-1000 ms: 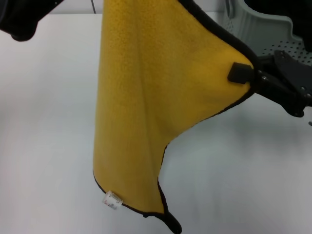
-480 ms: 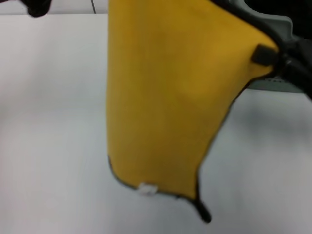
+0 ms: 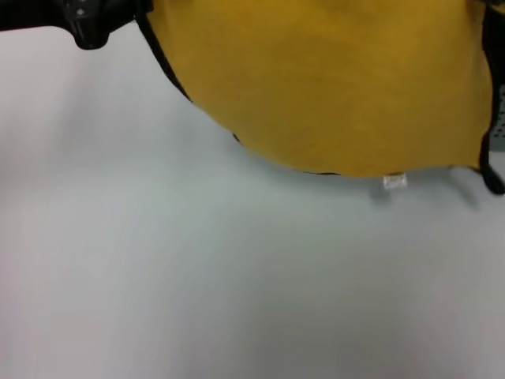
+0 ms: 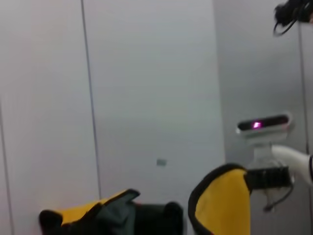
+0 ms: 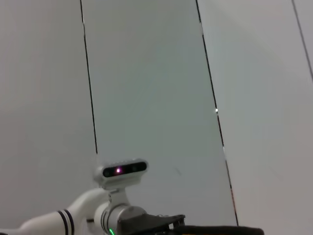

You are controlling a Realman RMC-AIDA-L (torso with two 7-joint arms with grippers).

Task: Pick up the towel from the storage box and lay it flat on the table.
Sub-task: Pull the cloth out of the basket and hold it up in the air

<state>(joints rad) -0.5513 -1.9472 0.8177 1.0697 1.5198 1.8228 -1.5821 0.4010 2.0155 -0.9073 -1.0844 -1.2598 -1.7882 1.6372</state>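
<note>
Towel (image 3: 331,87): I see it spread above the worktop (image 3: 197,276).
Left hand (image 3: 95,20): clamped on one corner.
Right hand: can't tell its grip.

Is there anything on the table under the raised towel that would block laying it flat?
Nothing visible does. The towel hangs spread between the left gripper at one top corner and the right arm off the frame's right edge. The table beneath and in front of it shows only bare white surface; the storage box is barely in view.
</note>
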